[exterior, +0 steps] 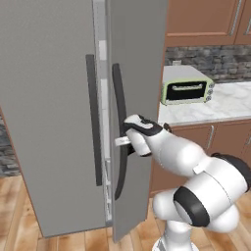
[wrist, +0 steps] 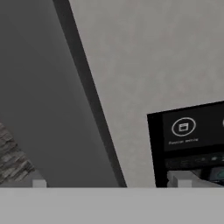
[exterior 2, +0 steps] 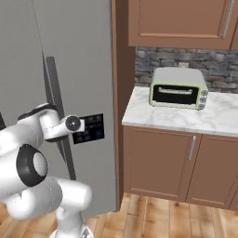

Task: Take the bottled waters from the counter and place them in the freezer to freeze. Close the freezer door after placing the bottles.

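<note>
so the gripper [exterior: 122, 141] is right up at the freezer [exterior: 54, 122], jaws spread wide with nothing in them, by the right door's dark handle [exterior: 119, 132]; that door looks cracked open a bit; the toaster oven [exterior 2: 178, 88] sits on the counter [exterior 2: 186, 118] off to the right; can't spot any bottles

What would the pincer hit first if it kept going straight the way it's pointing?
Probably the tall grey refrigerator's right-hand door: the open pincer points at that panel beside its long dark vertical handle. How near it is remains unclear.
</note>
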